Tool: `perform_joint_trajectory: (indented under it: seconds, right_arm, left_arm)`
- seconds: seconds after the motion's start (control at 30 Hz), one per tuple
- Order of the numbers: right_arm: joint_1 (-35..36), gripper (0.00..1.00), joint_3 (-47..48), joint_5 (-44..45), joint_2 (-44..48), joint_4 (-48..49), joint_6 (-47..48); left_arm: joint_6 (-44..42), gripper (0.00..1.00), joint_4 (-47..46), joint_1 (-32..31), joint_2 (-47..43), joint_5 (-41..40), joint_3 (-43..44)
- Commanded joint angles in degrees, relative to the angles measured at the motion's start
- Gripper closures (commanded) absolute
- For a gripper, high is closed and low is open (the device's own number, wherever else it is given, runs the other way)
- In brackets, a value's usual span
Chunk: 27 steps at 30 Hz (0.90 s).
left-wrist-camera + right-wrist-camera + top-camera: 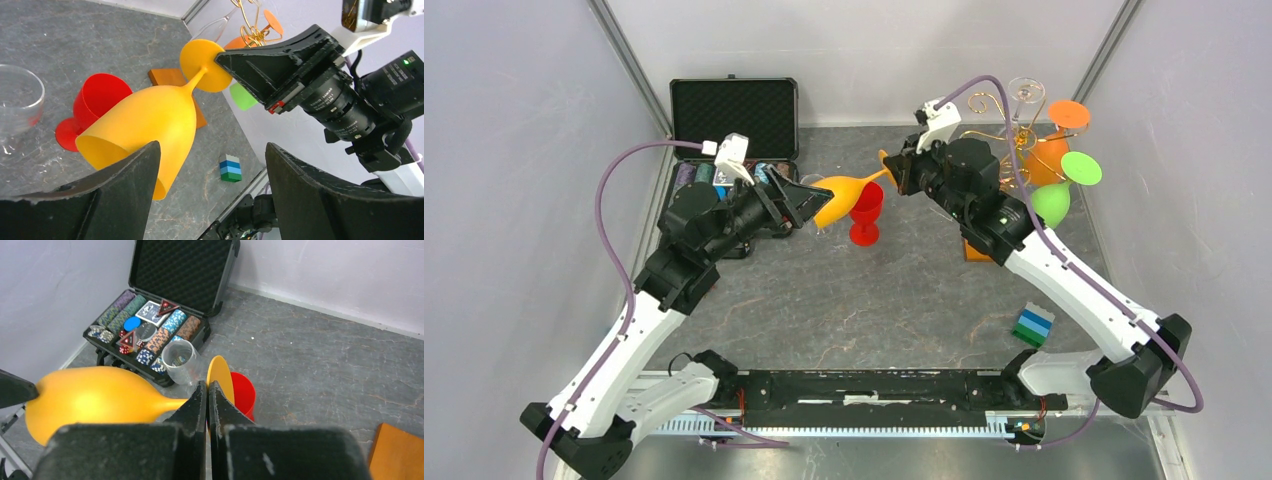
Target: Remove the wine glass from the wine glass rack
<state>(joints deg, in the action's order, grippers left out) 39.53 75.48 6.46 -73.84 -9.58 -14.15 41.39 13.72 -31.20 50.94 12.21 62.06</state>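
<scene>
A yellow-orange wine glass (842, 198) hangs in the air on its side, off the gold wire rack (996, 122). My right gripper (890, 172) is shut on its foot disc (220, 376), with the bowl (95, 397) pointing away to the left. My left gripper (810, 204) is open at the bowl's mouth. In the left wrist view the bowl (145, 120) lies against the left finger (125, 190), and the gap (212, 150) is mostly empty. The rack (252, 30) still carries a clear glass (1025, 97), an orange one (1052, 160) and a green one (1054, 200).
A red wine glass (865, 212) stands under the held glass, and a clear cup (180, 358) sits beside it. An open black chip case (734, 130) is at the back left. The rack's wooden base (976, 250) is under my right arm. A blue-green block (1032, 325) lies front right.
</scene>
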Motion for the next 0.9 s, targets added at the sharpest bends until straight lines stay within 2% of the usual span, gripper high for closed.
perform_joint_trajectory:
  seconds: [0.0, 0.07, 0.23, 0.43, 0.67, 0.8, 0.87]
  right_arm:
    - [-0.13, 1.0, -0.89, -0.66, 4.48, 7.49, -3.53]
    - [-0.08, 1.0, -1.51, 0.18, 4.96, 7.92, -3.76]
    - [-0.14, 1.0, -2.92, 3.28, 5.93, 8.47, -3.95]
    - [-0.24, 1.0, -4.85, 3.74, 7.27, 11.19, -5.97]
    - [-0.21, 1.0, -5.29, -0.55, 6.56, 11.78, -7.72]
    - [-0.29, 1.0, -6.95, -1.86, 5.96, 12.56, -9.25]
    - [-0.25, 1.0, -7.54, -1.79, 5.64, 12.65, -9.69]
  left_arm:
    - [4.3, 0.19, -0.12, 0.26, -0.44, -0.15, -0.45]
    - [4.34, 0.18, 0.92, 0.26, -0.8, -1.3, -0.33]
    - [4.3, 0.07, 1.64, 0.26, -3.34, -3.81, -0.99]
    - [4.4, 0.07, 1.93, 0.25, -3.74, -4.85, -2.07]
    - [4.5, 0.19, -1.05, 0.26, -1.32, -1.15, -1.07]
    - [4.62, 0.36, -1.32, 0.26, -0.21, -0.65, -0.98]
    - [4.88, 0.49, -1.5, 0.26, 0.21, -0.27, -1.08]
